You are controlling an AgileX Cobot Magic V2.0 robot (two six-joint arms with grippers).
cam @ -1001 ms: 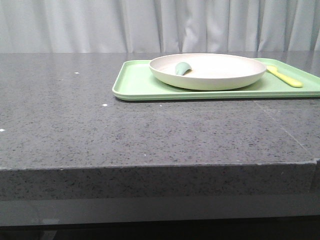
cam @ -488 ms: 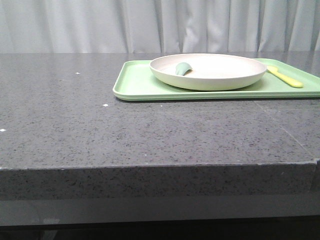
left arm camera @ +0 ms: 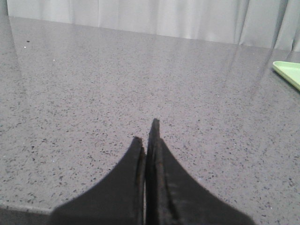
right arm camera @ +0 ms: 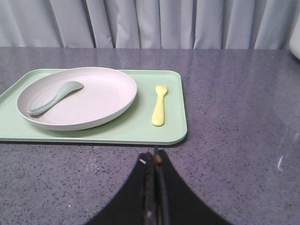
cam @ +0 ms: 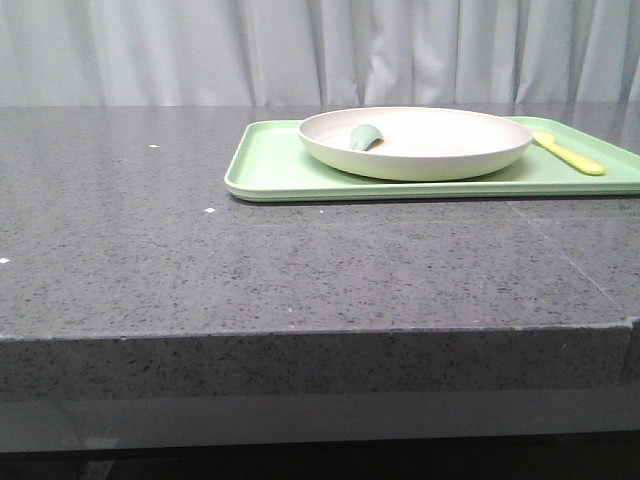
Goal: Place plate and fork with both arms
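Observation:
The cream-white plate (cam: 415,142) sits on the light-green tray (cam: 270,170) at the back right of the table; it also shows in the right wrist view (right arm camera: 77,97). A sage-green utensil (cam: 365,137) lies in the plate. The pale-yellow fork (cam: 570,153) lies on the tray beside the plate, also in the right wrist view (right arm camera: 160,105). My left gripper (left arm camera: 146,131) is shut and empty over bare table, far from the tray. My right gripper (right arm camera: 154,157) is shut and empty just short of the tray's near edge. Neither gripper shows in the front view.
The grey speckled stone table (cam: 200,260) has its front edge near the camera. A corner of the tray (left arm camera: 288,72) shows in the left wrist view. A pale curtain (cam: 300,50) hangs behind the table.

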